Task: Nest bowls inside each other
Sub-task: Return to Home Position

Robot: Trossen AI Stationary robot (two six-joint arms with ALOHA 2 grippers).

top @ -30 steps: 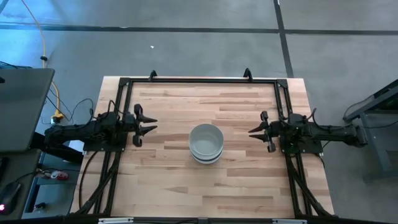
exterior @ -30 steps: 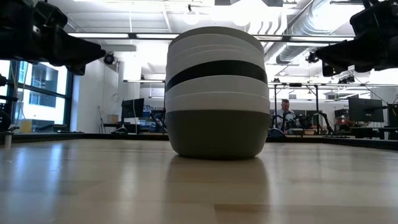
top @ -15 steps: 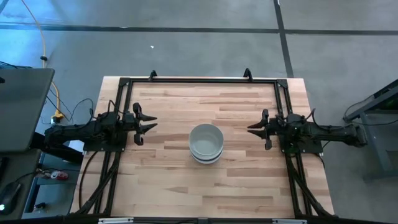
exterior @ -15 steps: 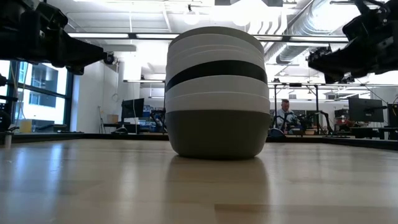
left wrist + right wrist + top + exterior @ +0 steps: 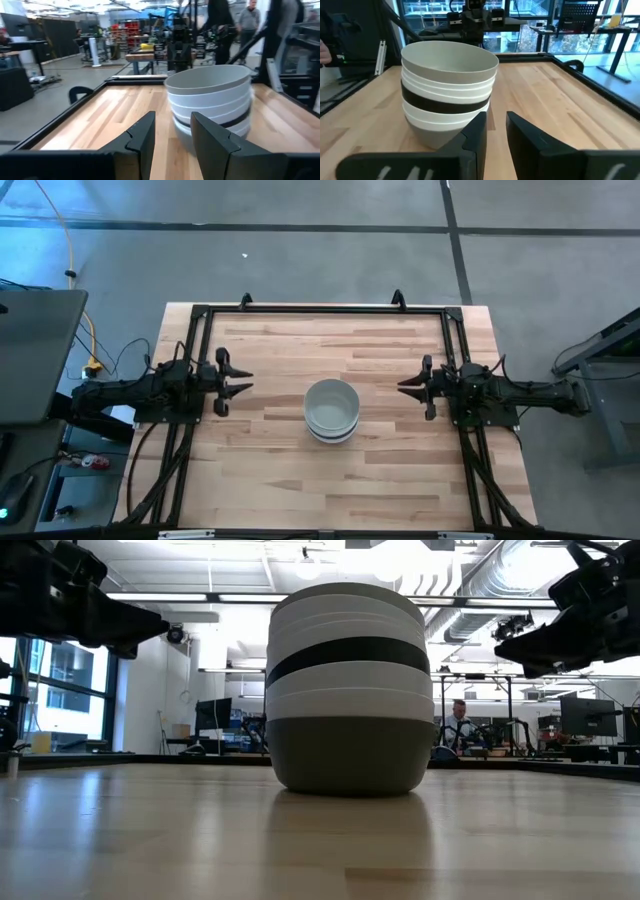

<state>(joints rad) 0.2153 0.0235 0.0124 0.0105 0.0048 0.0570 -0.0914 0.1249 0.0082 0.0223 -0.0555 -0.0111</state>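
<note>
The bowls (image 5: pixel 331 409) stand nested in one stack at the table's middle. The bottom grey bowl (image 5: pixel 345 755) rests by its base on the wood. Above it come white bowls, a black one (image 5: pixel 445 102), more white ones, and a pale grey bowl on top (image 5: pixel 209 80). My left gripper (image 5: pixel 240 381) hovers open to the stack's left, pointing at it with a wide stretch of table between them. My right gripper (image 5: pixel 408 388) hovers to the stack's right, likewise pointing at it, its fingers a narrow gap apart (image 5: pixel 496 120). Neither touches the bowls.
A black metal frame (image 5: pixel 320 309) runs along the table's far edge and down both sides under the arms. Bare wood (image 5: pixel 330 480) lies between the stack and the near edge. A large dark flat panel sits off the table's left. People stand in the room beyond (image 5: pixel 247 15).
My right gripper has shifted a little toward the far edge and tipped its fingertips slightly downward. The stack of bowls and my left gripper have kept still.
</note>
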